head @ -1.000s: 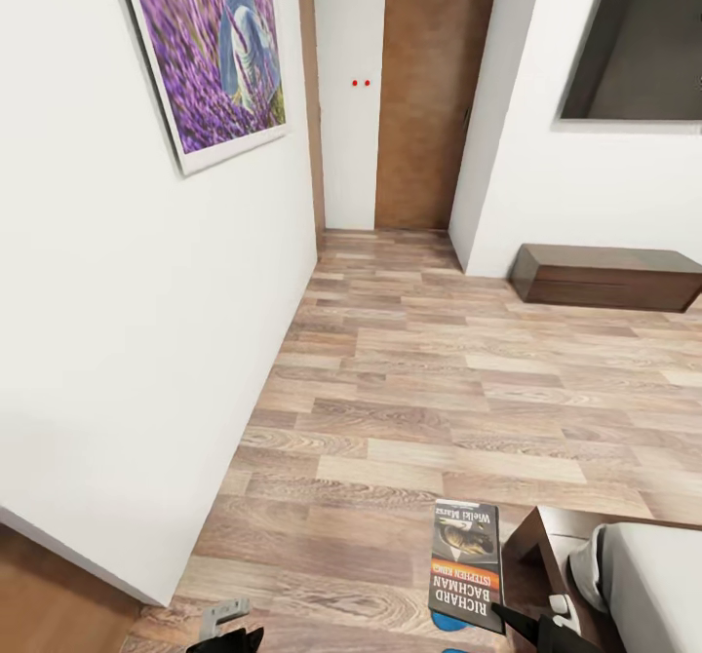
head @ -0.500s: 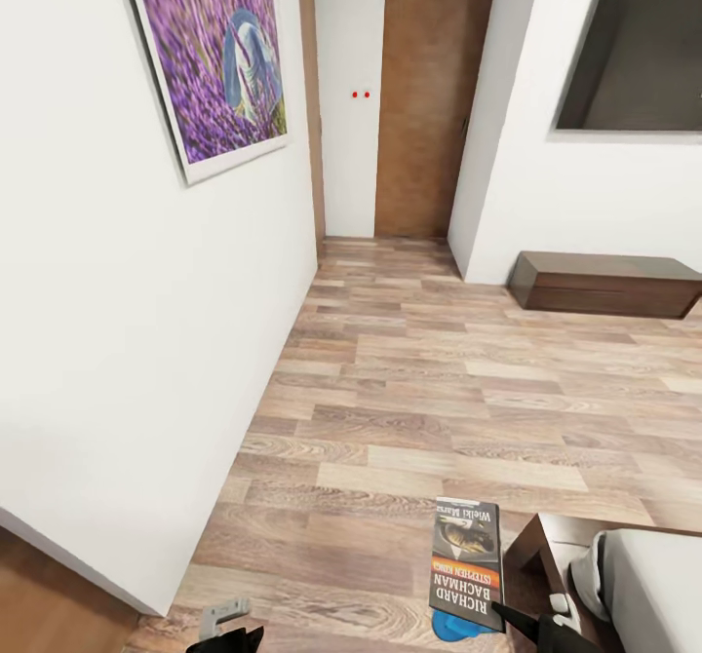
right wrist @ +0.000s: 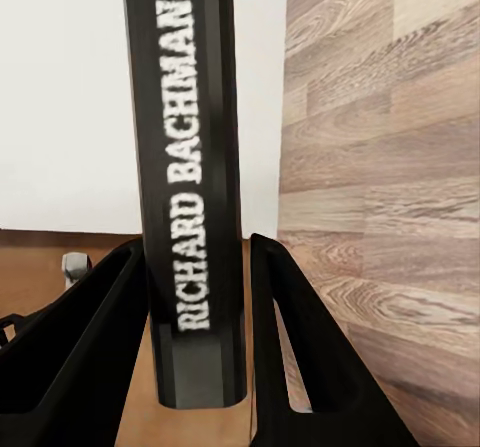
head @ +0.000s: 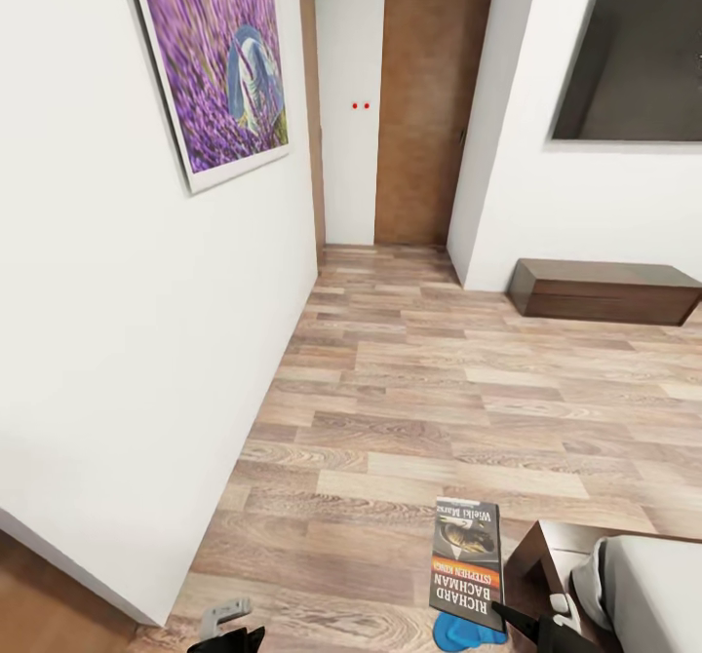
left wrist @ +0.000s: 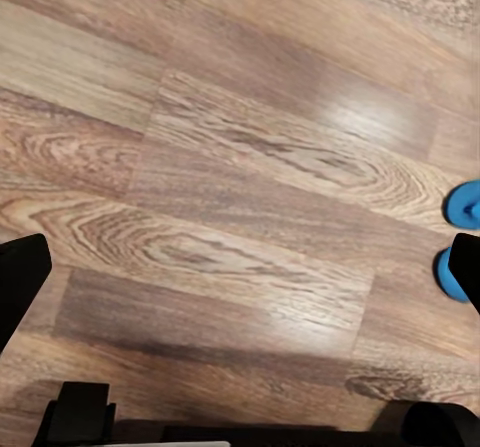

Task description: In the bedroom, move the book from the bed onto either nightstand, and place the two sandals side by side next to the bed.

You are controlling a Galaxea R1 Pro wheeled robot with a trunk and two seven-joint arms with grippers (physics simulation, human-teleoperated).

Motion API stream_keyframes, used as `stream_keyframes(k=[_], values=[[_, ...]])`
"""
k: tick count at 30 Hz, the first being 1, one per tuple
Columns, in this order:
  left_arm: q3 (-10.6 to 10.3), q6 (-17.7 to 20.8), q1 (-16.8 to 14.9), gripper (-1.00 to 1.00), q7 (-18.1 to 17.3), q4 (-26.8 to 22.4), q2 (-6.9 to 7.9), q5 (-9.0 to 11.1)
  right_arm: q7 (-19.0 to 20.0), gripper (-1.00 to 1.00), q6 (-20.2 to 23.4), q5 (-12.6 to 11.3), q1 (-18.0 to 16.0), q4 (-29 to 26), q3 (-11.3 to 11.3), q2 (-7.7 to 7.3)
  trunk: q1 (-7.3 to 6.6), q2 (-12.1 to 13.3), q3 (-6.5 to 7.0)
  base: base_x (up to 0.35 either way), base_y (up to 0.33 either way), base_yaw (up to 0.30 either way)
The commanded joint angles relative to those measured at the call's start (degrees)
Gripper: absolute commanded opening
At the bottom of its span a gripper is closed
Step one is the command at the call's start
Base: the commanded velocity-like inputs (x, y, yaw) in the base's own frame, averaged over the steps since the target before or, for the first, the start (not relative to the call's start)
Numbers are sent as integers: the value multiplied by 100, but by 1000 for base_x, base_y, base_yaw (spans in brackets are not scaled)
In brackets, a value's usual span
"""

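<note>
Wood-plank floor [head: 409, 409]: view tilted up slightly since earlier. Book [head: 466, 563] held clamped lower right by right end effector [right wrist: 195, 367]; left end effector [left wrist: 240, 267] spread apart. Transit toward nightstand judged ongoing.

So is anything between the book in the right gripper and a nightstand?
No nightstand is in view, so that can't be judged. The right gripper holds the book over open wood floor, beside the bed's corner.
</note>
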Motion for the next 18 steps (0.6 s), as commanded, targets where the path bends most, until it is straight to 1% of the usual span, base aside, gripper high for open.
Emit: stream_keyframes(k=[1,18], values=[[-49,-19,-2,100,-23,7,1,55,19,-100,60,0,-2,0,-22,0,0,-3,5,0,0,0],[-49,-22,33,100,-20,7,-9,48,16,-100,60,2,-2,2,-23,0,0,-3,162,0,0,0]])
